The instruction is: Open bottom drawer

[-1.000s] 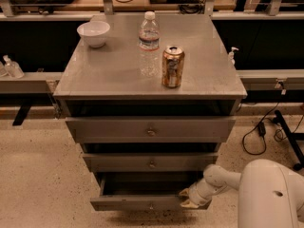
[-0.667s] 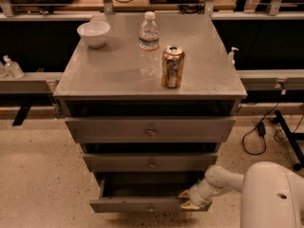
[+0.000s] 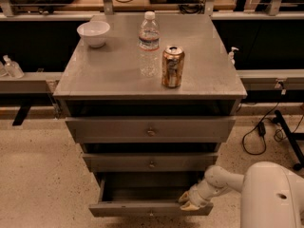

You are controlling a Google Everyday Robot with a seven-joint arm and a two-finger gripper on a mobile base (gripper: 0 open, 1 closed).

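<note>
The bottom drawer [image 3: 142,208] is the lowest grey metal drawer of the cabinet. It stands pulled out, its dark inside showing, with a small knob at the centre of its front. My gripper [image 3: 191,201] is at the right end of the drawer's front edge, at its top rim. The white arm [image 3: 223,180] reaches to it from the lower right.
The middle drawer [image 3: 151,162] and top drawer [image 3: 151,129] sit above. On the cabinet top [image 3: 104,75] stand a white bowl [image 3: 93,33], a water bottle [image 3: 149,44] and a can [image 3: 172,66]. Cables [image 3: 259,132] lie on the floor at right.
The drawer front and my gripper have come slightly further out toward the camera. Nothing on the cabinet top moved.
</note>
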